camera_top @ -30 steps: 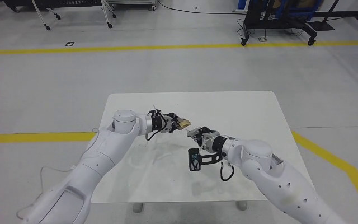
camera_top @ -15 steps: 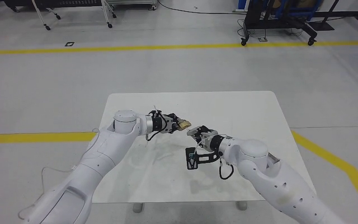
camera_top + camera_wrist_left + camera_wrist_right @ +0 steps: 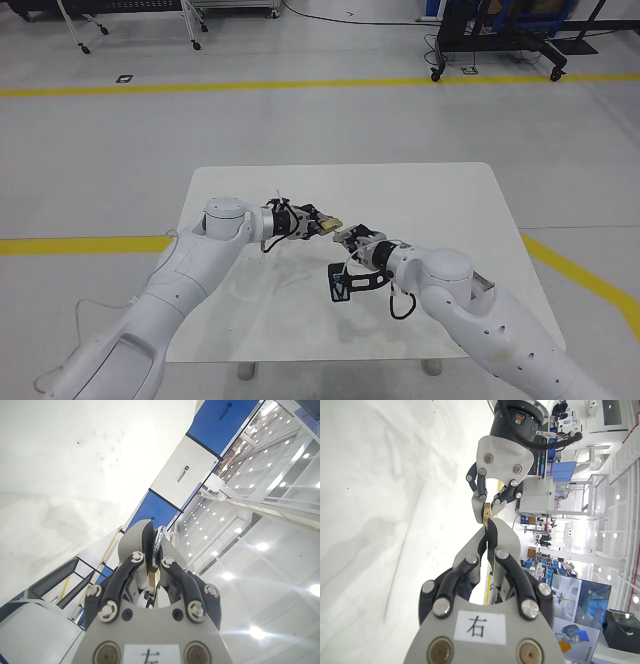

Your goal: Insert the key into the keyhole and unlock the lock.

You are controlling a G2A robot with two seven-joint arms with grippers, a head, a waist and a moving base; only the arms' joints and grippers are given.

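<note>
A small brass padlock (image 3: 328, 226) is held above the middle of the white table (image 3: 440, 200) by my left gripper (image 3: 318, 224), which is shut on it. In the left wrist view the brass body (image 3: 153, 578) sits between the fingers and the silver shackle (image 3: 158, 541) points outward. My right gripper (image 3: 344, 237) faces it from the right, shut on the key. The key is almost fully hidden between the black pads (image 3: 492, 540). The right gripper's tips (image 3: 487, 525) touch the padlock's (image 3: 487, 513) end, which the left gripper (image 3: 485, 510) clamps.
The bare table top lies below both grippers, its front edge (image 3: 300, 355) toward me and its far edge (image 3: 340, 166) beyond. Past it are grey floor with yellow lines (image 3: 300, 84) and wheeled racks (image 3: 500, 40).
My right gripper has swung slightly left at the wrist, its tips staying almost in place by the padlock. The left gripper with the padlock has dipped slightly toward it.
</note>
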